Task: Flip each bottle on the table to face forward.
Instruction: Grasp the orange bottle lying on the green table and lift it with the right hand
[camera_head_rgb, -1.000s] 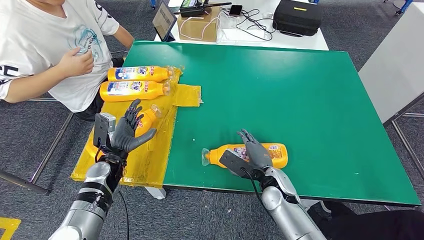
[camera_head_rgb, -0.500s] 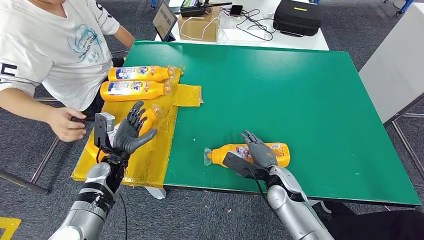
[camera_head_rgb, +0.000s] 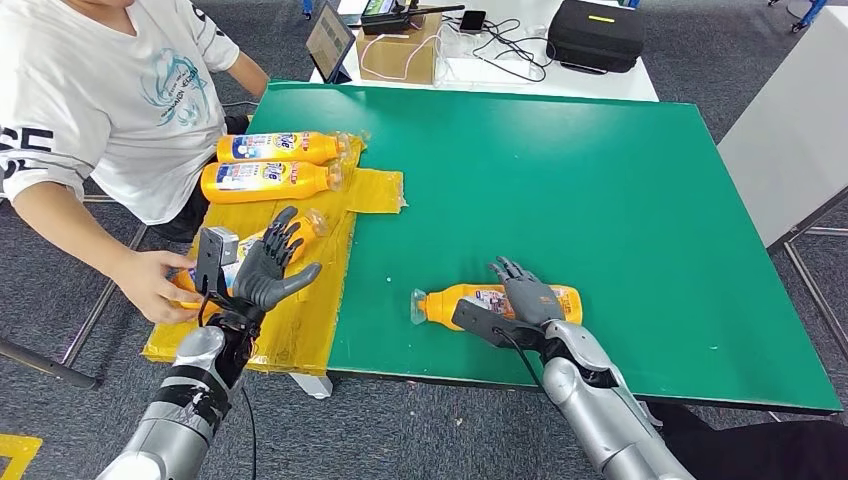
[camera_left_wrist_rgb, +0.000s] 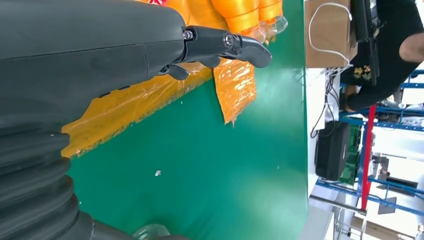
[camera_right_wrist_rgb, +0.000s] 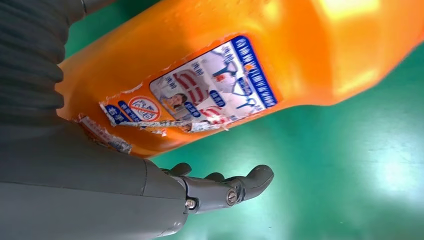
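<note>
Orange bottles on green tabletop, both robot hands empty-fingered.

From my remote station I log: green tabletop (camera_head_rgb: 600, 180); one orange bottle (camera_head_rgb: 495, 302) lying on its side near the front edge, cap toward the left, its torn label facing up in my right wrist view. My right robot hand (camera_head_rgb: 525, 298) rests over the bottle's middle with fingers extended and apart, not wrapped around it. My left robot hand (camera_head_rgb: 268, 268) hovers open, fingers spread, above the yellow plastic sheet (camera_head_rgb: 300, 310) on the tabletop's left side. Beneath it lies a third bottle (camera_head_rgb: 300, 228), partly hidden, which a person's hand (camera_head_rgb: 160, 285) touches at its base end. Two labelled bottles (camera_head_rgb: 270, 165) lie side by side at the sheet's far end, caps to the right.
</note>
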